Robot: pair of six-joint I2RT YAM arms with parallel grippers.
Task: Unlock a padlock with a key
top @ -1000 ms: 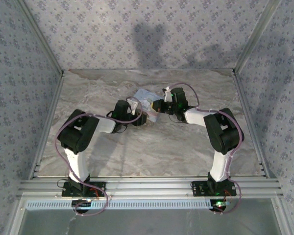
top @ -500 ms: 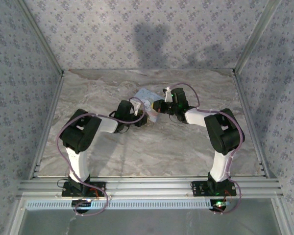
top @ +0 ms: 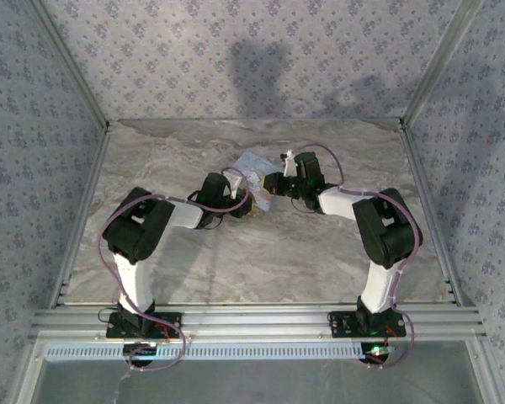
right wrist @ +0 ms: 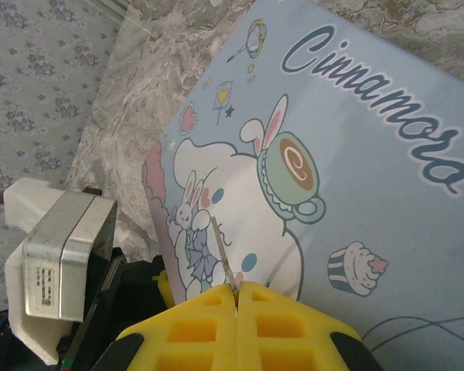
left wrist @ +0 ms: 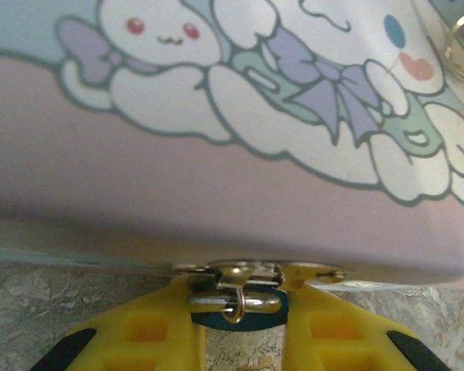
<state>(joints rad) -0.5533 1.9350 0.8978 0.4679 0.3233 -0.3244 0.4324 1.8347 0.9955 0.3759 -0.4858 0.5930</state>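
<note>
The padlock [left wrist: 233, 298], a tiny blue body with a silvery metal fitting, sits right at the lower edge of the tin [left wrist: 216, 193], just above the marble counter [left wrist: 54, 297]. The left claw [left wrist: 238, 313] pinches it, one yellow finger [left wrist: 151, 325] on each side. On the tin's pale blue lid, script lettering reads "Cinnamoro" before it runs off at the right wrist view's edge, and under it are a white cartoon rabbit, a green cup and a cupcake. The right claw [right wrist: 237, 292] is pressed together over that lid, nipping a thin silvery key [right wrist: 220, 251] whose blade points out across the rabbit print. From above, both claws meet at the tin's near side, mid-counter.
</note>
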